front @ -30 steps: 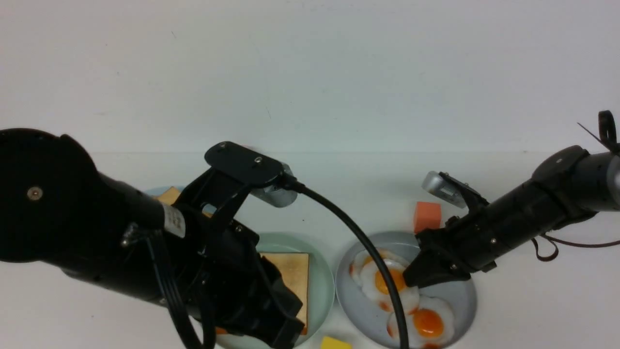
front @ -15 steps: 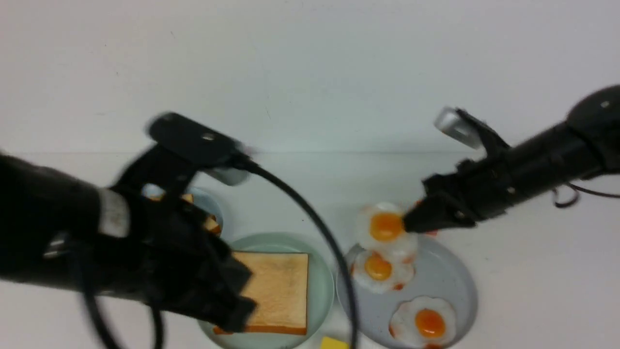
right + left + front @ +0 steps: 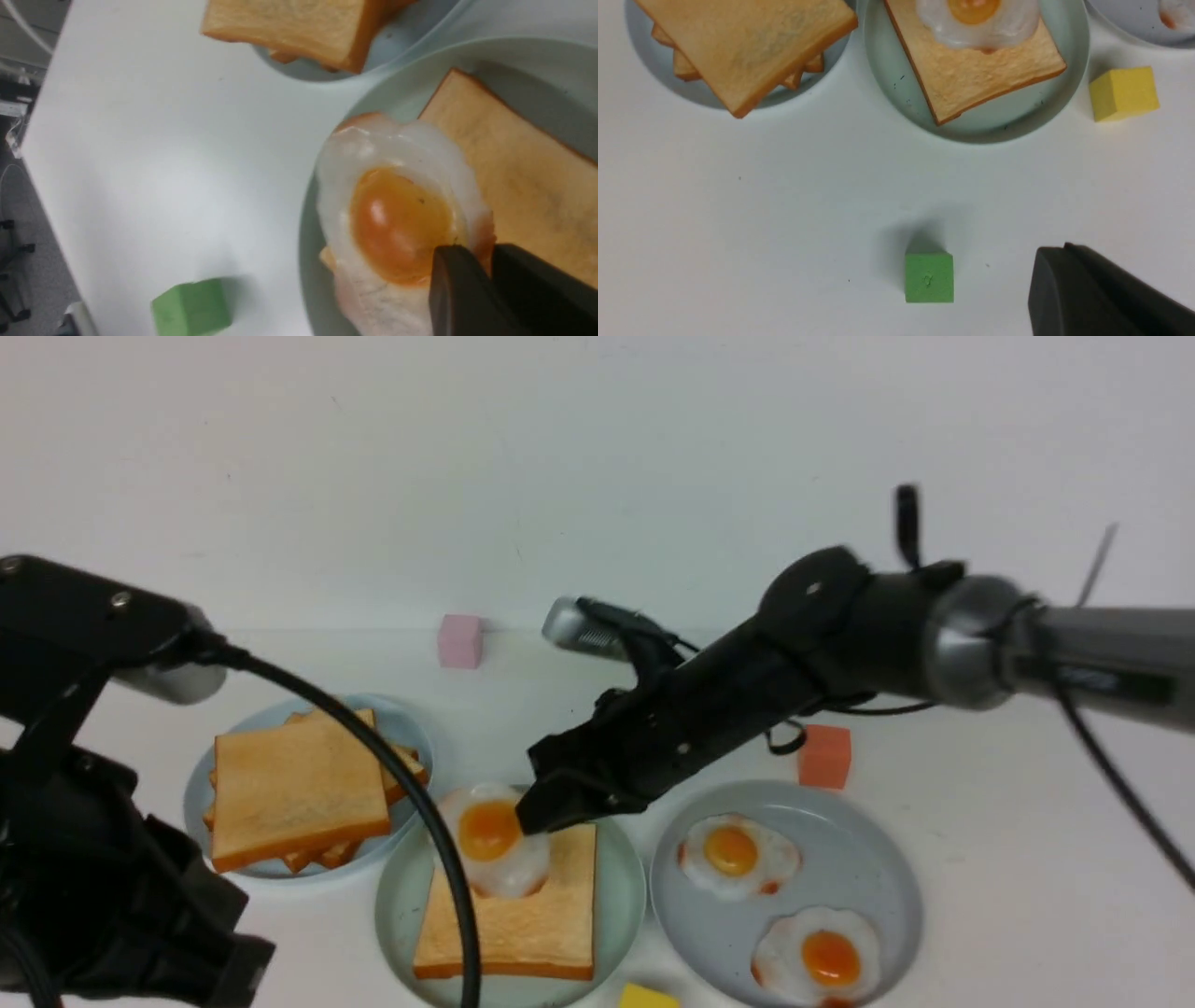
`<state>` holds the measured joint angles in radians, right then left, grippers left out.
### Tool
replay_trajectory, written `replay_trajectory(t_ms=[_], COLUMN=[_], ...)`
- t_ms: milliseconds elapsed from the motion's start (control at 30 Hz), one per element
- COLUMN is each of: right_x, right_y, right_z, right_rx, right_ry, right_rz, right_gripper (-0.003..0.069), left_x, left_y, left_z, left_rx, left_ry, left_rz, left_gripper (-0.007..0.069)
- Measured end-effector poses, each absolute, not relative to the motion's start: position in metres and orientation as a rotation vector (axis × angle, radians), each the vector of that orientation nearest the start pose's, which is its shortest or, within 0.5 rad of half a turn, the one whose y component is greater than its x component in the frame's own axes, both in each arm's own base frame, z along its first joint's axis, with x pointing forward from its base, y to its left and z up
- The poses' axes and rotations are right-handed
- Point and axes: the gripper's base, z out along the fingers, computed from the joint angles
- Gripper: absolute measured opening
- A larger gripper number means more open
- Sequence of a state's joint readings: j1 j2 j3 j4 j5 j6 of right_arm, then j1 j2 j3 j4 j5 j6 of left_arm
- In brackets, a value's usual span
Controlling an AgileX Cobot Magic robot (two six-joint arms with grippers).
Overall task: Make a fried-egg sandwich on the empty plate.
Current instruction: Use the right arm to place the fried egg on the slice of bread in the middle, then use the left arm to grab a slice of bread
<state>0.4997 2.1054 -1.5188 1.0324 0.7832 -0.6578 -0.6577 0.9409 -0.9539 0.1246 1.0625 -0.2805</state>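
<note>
our right hand (image 3: 546,812) is clamped on a fried egg (image 3: 490,840) at the far edge of the toast slice (image 3: 523,924) on the mint-green plate (image 3: 621,896); our left hand (image 3: 229,971): we cannot tell its state.

A pink cube (image 3: 460,640), orange cube (image 3: 824,755), yellow cube (image 3: 1123,93) and green cube (image 3: 929,277) sit apart on the table (image 3: 784,210).

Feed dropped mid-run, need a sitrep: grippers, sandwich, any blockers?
Right gripper shut on fried egg, over toast slice on mint-green plate. Left gripper off to the side, fingers unclear. No top slice yet. Nothing blocking.
</note>
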Motion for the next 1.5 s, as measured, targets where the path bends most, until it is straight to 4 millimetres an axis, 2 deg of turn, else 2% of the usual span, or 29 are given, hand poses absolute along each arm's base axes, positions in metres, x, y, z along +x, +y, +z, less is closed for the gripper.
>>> replay_trajectory(t_ms=[33, 167, 200, 233, 300, 433, 467, 500, 600, 667, 700, 767, 800, 867, 900, 967, 1033, 1067, 1133, 1167, 1233, 1267, 1433, 1500], right_x=[0.368, 0.372, 0.372, 0.371, 0.369, 0.362, 0.358, 0.356, 0.343, 0.327, 0.323, 0.306, 0.301, 0.287, 0.286, 0.274, 0.266, 0.264, 0.255, 0.253, 0.24, 0.236, 0.225, 0.224], right_y=[0.264, 0.261, 0.261, 0.261, 0.26, 0.257, 0.254, 0.252, 0.241, 0.23, 0.226, 0.215, 0.212, 0.202, 0.201, 0.193, 0.188, 0.188, 0.187, 0.187, 0.189, 0.191, 0.196, 0.197], right_z=[0.185, 0.178, 0.179, 0.181, 0.186, 0.215, 0.234, 0.243, 0.295, 0.331, 0.339, 0.364, 0.369, 0.386, 0.387, 0.395, 0.395, 0.394, 0.384, 0.382, 0.365, 0.359, 0.339, 0.336], right_rx=[-0.637, -0.652, -0.654, -0.669, -0.701, -0.826, -0.882, -0.912, -0.97, -0.998, -0.997, -0.993, -0.997, -0.989, -0.991, -0.979, -0.97, -0.97, -0.967, -0.971, -1.023, -1.042, -1.106, -1.113], right_ry=[2.529, 2.529, 2.527, 2.525, 2.521, 2.473, 2.439, 2.427, 2.368, 2.335, 2.327, 2.319, 2.325, 2.327, 2.33, 2.323, 2.324, 2.325, 2.316, 2.315, 2.307, 2.312, 2.345, 2.353], right_rz=[1.097, 1.029, 1.028, 1.022, 1.019, 0.992, 0.962, 0.941, 0.854, 0.781, 0.764, 0.724, 0.708, 0.667, 0.665, 0.645, 0.636, 0.633, 0.618, 0.616, 0.608, 0.607, 0.611, 0.61], right_gripper=[0.018, 0.0349, 0.0356, 0.0401, 0.0447, 0.0486, 0.0486, 0.0483, 0.0444, 0.0371, 0.0345, 0.0237, 0.0204, 0.009, 0.0081, -0.0001, -0.0009, -0.0009, -0.0004, -0.0003, 0.0013, 0.0022, 0.007, 0.0094], left_x=[0.136, 0.135, 0.135, 0.135, 0.136, 0.139, 0.142, 0.144, 0.157, 0.176, 0.182, 0.207, 0.214, 0.237, 0.24, 0.259, 0.27, 0.271, 0.282, 0.283, 0.291, 0.294, 0.304, 0.309], left_y=[-0.092, -0.092, -0.092, -0.092, -0.092, -0.091, -0.092, -0.092, -0.093, -0.094, -0.095, -0.092, -0.089, -0.071, -0.07, -0.042, -0.021, -0.016, 0.01, 0.014, 0.042, 0.05, 0.059, 0.057], left_z=[0.347, 0.346, 0.346, 0.345, 0.344, 0.341, 0.338, 0.337, 0.329, 0.327, 0.326, 0.326, 0.327, 0.33, 0.329, 0.325, 0.313, 0.31, 0.29, 0.288, 0.271, 0.265, 0.245, 0.238], left_rx=[0.508, 0.505, 0.505, 0.505, 0.504, 0.474, 0.446, 0.436, 0.399, 0.371, 0.355, 0.257, 0.223, 0.085, 0.075, -0.059, -0.199, -0.226, -0.408, -0.441, -0.665, -0.72, -0.802, -0.797], left_ry=[2.484, 2.492, 2.492, 2.494, 2.492, 2.465, 2.445, 2.429, 2.372, 2.303, 2.291, 2.275, 2.276, 2.304, 2.314, 2.402, 2.51, 2.528, 2.604, 2.61, 2.607, 2.607, 2.623, 2.635], left_rz=[-0.215, -0.217, -0.217, -0.215, -0.209, -0.192, -0.189, -0.182, -0.112, 0.009, 0.037, 0.122, 0.139, 0.171, 0.174, 0.152, 0.016, -0.015, -0.209, -0.24, -0.386, -0.404, -0.439, -0.451], left_gripper=[-0.0013, -0.0013, -0.0013, -0.0013, -0.0013, -0.0013, -0.0013, -0.0013, -0.0013, -0.0013, -0.0013, -0.0013, -0.0013, -0.0013, -0.0013, -0.0013, -0.0013, -0.0013, -0.0011, -0.0011, 0.0, 0.0008, 0.0108, 0.0186])
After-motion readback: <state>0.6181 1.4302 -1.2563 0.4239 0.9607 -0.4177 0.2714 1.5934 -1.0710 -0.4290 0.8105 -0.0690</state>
